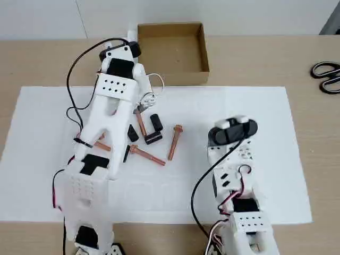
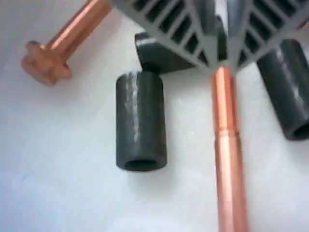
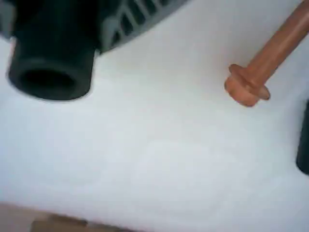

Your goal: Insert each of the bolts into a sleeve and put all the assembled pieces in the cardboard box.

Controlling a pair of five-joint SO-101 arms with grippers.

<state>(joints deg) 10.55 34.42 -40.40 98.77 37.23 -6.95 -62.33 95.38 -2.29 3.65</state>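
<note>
**Left gripper.** The left gripper (image 2: 223,63) is above a copper bolt, referred to here as the near bolt (image 2: 228,145). The jaws are above the shaft. The near bolt lies on the white sheet (image 1: 255,106).

**Parts near the left gripper.**
- A near sleeve (image 2: 140,128) lies just beside the near bolt, parallel to it and not touching it.
- A far sleeve (image 2: 289,92) lies on the opposite side of the near bolt.
- A rear sleeve (image 2: 157,54) is partly hidden behind one finger.
- A loose bolt (image 2: 63,43) lies outboard of the near sleeve. Its flanged head is turned away from the gripper.

**Cardboard box.** The cardboard box (image 1: 175,78) stands beyond the left gripper, off the white sheet. It is well apart from the right gripper (image 3: 53,34).

**Right gripper.** The right gripper is closed on a dark sleeve, referred to here as the gripped sleeve (image 3: 50,72). The open bore of the gripped sleeve is presented at the fingertips. A second loose bolt (image 3: 251,82) lies on the sheet near this gripper, with its head end nearer to it. The edge of an edge sleeve (image 3: 304,140) is seen farther off.

**Other items.** A pair of scissors (image 1: 326,77) lies on the table (image 1: 265,58), well apart from both grippers.
</note>
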